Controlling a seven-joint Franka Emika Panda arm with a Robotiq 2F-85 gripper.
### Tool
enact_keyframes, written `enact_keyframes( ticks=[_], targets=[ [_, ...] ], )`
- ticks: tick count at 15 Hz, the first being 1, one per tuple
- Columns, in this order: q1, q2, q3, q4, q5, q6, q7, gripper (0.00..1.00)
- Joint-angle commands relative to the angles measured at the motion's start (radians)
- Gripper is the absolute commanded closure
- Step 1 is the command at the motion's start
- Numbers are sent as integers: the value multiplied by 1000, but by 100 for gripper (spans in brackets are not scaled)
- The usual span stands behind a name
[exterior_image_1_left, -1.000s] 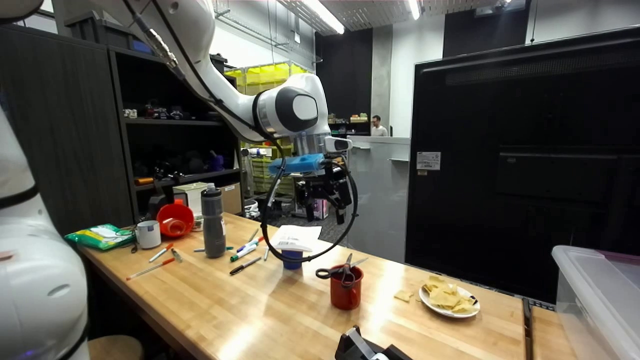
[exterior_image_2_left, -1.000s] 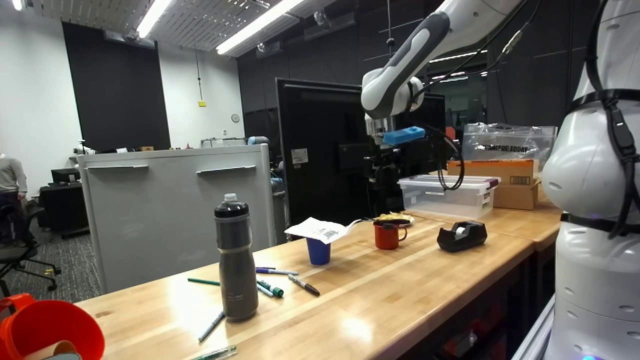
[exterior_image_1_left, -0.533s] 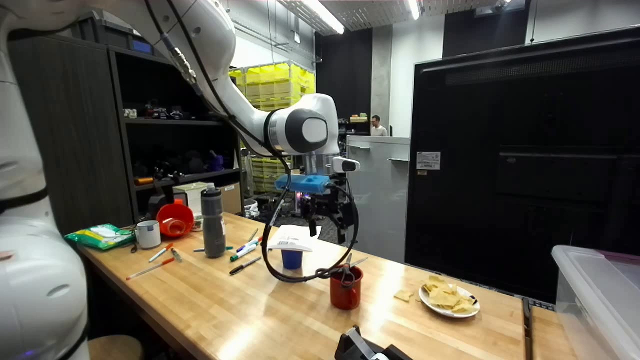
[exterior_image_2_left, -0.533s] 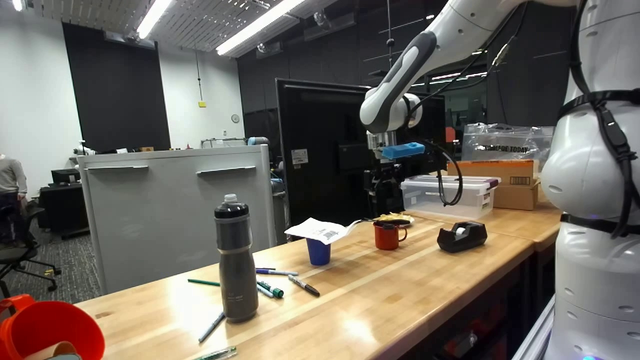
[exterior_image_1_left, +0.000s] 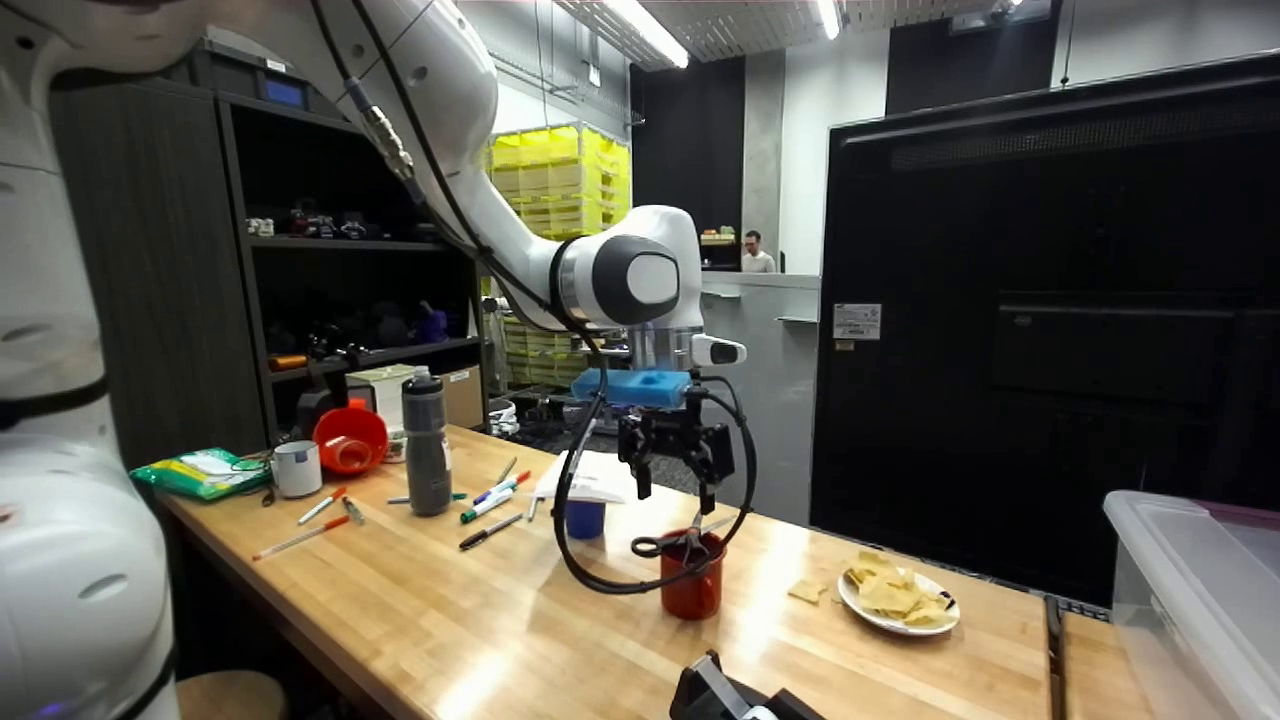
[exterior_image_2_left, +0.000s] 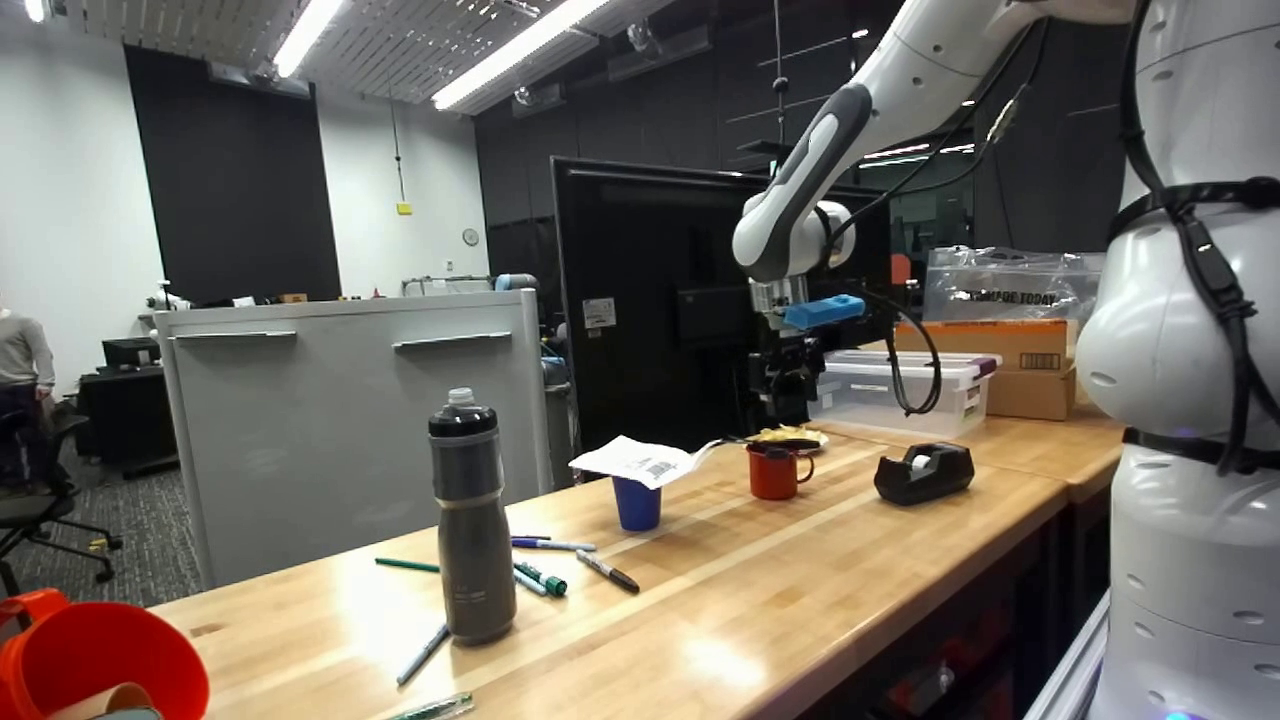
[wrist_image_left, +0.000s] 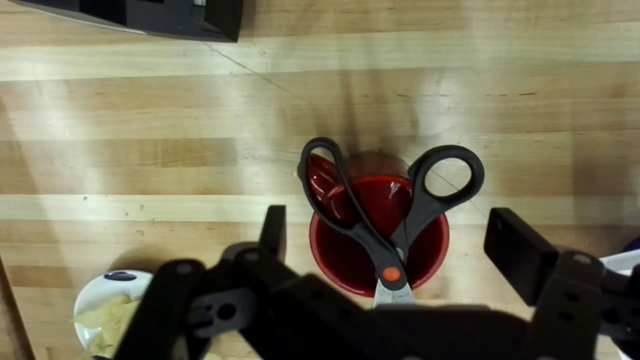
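My gripper (exterior_image_1_left: 676, 495) is open and empty, pointing down above the red mug (exterior_image_1_left: 690, 592). It also shows in an exterior view (exterior_image_2_left: 785, 400). Black-handled scissors (wrist_image_left: 379, 250) with an orange pivot lie across the mug's rim, partly opened. In the wrist view, the mug (wrist_image_left: 340, 260) and the scissors stand between my two fingers (wrist_image_left: 390, 230), touched by neither. The handles point away from the gripper's body, and the blade tips are hidden behind it. The mug's handle shows through the left loop of the scissors.
A blue cup (exterior_image_2_left: 637, 507) with a white paper (exterior_image_2_left: 632, 460) on top stands near the mug. A plate (exterior_image_1_left: 925, 630) of chips, a black tape dispenser (exterior_image_2_left: 925, 475), a grey bottle (exterior_image_1_left: 428, 470), several pens and a clear bin (exterior_image_2_left: 890, 395) are on the table (exterior_image_1_left: 480, 600).
The gripper has come down and moved over the mug, rightward in both exterior views overall. It stays open. The mug, scissors and other objects have not moved.
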Motion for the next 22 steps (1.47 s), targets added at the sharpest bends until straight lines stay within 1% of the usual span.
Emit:
enact_keyframes(
  ticks=[1,5,7,10,15,16,22],
  targets=[
    [-18,-2,-7,2,-30,12,-54,0],
    [-5,-10,3,4,-14,2,-119,0],
    [3,-14,12,4,-5,-2,-184,0],
    [-6,-1,3,-9,-10,28,-284,0],
    [-8,35,-2,1,44,22,-392,0],
    [-8,43,-1,2,52,21,-403,0],
    [16,13,37,15,65,-27,-352,0]
  ],
)
